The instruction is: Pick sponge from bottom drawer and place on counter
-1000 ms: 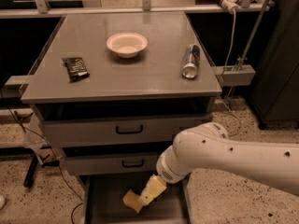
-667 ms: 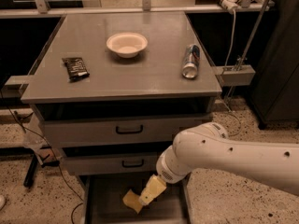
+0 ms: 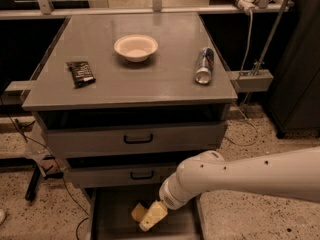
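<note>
The bottom drawer (image 3: pixel 107 219) is pulled open at the foot of the grey cabinet, and its inside is dark. The pale-yellow sponge (image 3: pixel 137 211) lies inside it, partly covered by my arm's tip. My gripper (image 3: pixel 151 218), with its yellowish tip, reaches down into the drawer from the right and sits right against the sponge's right side. It is open and does not hold the sponge. The counter (image 3: pixel 150 79) is the flat grey top of the cabinet, well above the gripper.
On the counter stand a white bowl (image 3: pixel 136 47), a dark snack packet (image 3: pixel 80 73) at the left and a can lying on its side (image 3: pixel 204 65) at the right. Two grey drawers with black handles (image 3: pixel 138 139) sit above the open drawer. My white arm (image 3: pixel 250 176) crosses the lower right.
My gripper has sunk slightly lower and to the left in the drawer, closer onto the sponge. The things on the counter have not moved.
</note>
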